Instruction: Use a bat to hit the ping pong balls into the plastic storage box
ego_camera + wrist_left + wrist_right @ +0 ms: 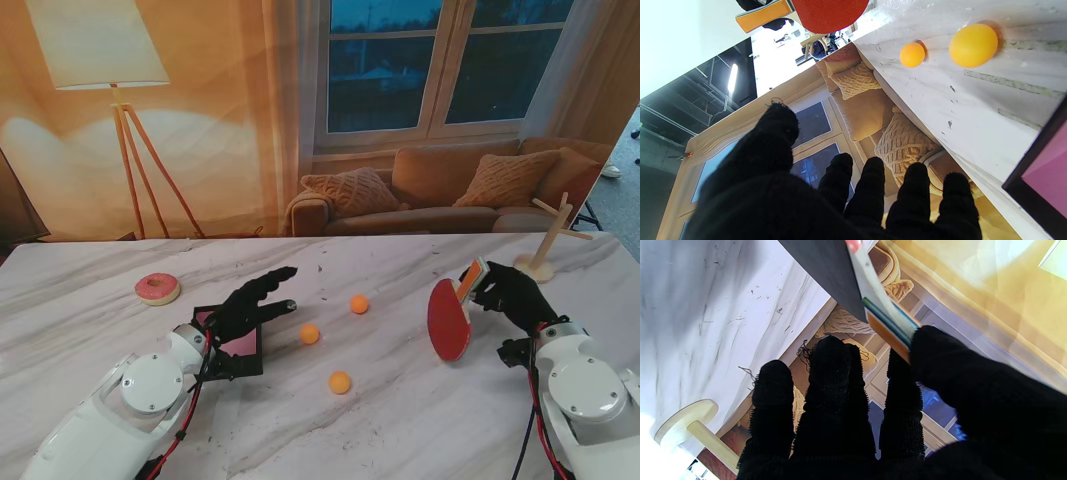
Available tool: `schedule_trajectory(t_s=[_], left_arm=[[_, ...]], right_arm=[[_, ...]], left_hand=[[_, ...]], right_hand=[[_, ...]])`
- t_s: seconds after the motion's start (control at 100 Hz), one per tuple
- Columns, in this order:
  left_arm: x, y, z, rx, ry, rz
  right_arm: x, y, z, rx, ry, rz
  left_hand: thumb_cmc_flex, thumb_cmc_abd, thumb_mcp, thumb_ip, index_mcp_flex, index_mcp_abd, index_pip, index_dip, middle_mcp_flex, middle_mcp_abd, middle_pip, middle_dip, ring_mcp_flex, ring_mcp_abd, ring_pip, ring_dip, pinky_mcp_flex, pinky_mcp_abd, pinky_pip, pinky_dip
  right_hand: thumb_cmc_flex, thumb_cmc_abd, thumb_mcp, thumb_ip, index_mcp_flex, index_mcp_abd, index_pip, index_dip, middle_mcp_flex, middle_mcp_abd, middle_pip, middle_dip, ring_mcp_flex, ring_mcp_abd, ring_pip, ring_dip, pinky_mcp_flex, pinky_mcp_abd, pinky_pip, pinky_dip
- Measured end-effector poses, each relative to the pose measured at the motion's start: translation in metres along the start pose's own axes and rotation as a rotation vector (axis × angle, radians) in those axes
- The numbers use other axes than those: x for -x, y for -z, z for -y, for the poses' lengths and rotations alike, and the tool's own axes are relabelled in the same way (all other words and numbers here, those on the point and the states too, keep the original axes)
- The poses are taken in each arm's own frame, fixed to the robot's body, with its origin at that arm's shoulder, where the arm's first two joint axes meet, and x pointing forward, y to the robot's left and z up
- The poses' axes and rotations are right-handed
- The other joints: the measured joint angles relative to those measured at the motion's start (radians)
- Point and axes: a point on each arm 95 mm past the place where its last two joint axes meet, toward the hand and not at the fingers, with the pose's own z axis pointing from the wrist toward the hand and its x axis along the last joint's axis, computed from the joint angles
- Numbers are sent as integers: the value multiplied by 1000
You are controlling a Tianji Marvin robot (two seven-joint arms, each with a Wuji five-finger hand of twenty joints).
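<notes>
Three orange ping pong balls lie mid-table: one farthest from me [359, 304], one nearest my left hand [310, 334], one closest to me [340, 382]. Two of them, a near one [973, 45] and a far one [912, 55], show in the left wrist view. My right hand [510, 295] is shut on the orange-edged handle [890, 323] of the red bat [449, 320], whose blade hangs down to the right of the balls. My left hand [250, 300] is open, its fingers [870, 186] stretched toward the balls above the black-rimmed, pink-bottomed storage box [238, 350].
A pink donut [157, 289] lies on the table to the left, farther from me than the box. A wooden peg stand [545, 250] rises at the far right edge, behind my right hand. The marble table ends at a printed living-room backdrop.
</notes>
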Motion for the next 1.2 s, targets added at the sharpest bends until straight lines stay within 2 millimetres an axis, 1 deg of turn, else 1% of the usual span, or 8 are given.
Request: schedule_trajectory(t_s=[0.03,0.16,0.19,0.41,0.56,0.89,1.05,1.2], left_arm=[[0,0,0,0,0,0],[0,0,0,0,0,0],[0,0,0,1,0,0],[0,0,0,1,0,1],[0,0,0,1,0,1],[0,0,0,3,1,7],[1,0,0,3,2,8],[1,0,0,2,3,9]], right_arm=[[0,0,0,1,-1,0],[0,0,0,7,-10,0],[0,0,1,8,-14,1],[-1,-1,3,7,-20,7],[-1,-2,7,-11,9,29],[2,-9,12,-68,247,4],[3,-12,12,-84,343,-17],[5,-15,14,-98,388,-27]], left_hand=[[0,0,0,0,0,0,0,0,0,0,0,0,0,0,0,0,0,0,0,0],[0,0,-13,0,0,0,0,0,0,0,0,0,0,0,0,0,0,0,0,0],[4,0,-13,0,0,0,0,0,0,0,0,0,0,0,0,0,0,0,0,0],[4,0,-13,0,0,0,0,0,0,0,0,0,0,0,0,0,0,0,0,0],[4,0,-13,0,0,0,0,0,0,0,0,0,0,0,0,0,0,0,0,0],[4,10,-14,0,0,0,0,0,0,0,0,0,0,1,0,0,0,0,0,0],[4,10,-14,0,0,0,0,0,0,0,0,0,0,1,0,0,0,1,0,0],[4,15,-25,0,0,0,0,0,0,0,0,0,0,1,0,0,0,1,0,0]], right_hand=[[-4,0,4,20,-16,-1,-17,-2,-18,-1,-2,-2,0,-1,-7,8,0,0,-1,1],[-23,-1,8,21,-69,-17,-73,-12,-21,-2,-5,-4,-1,-2,-12,21,-10,0,-11,2],[-30,-1,8,40,-79,-26,-67,-12,-37,-3,1,-4,-13,-2,-12,23,-10,0,-11,2],[-30,-2,8,41,-74,-28,-66,-9,-60,-2,-11,-8,-42,-11,-14,35,-13,0,-15,3],[-30,-2,8,41,-22,-25,-29,11,-60,2,0,-5,-42,-11,-14,37,-13,0,-21,12],[-95,-4,-14,44,-34,-28,-80,9,-59,10,26,19,-42,-10,-10,48,-13,1,-24,21],[-152,-4,-61,43,-79,-52,-130,-16,35,-1,27,22,-20,35,-8,49,-13,27,-23,25],[-163,-4,-66,43,-79,-53,-133,-13,192,-2,-51,-16,67,99,-64,21,23,57,-19,26]])
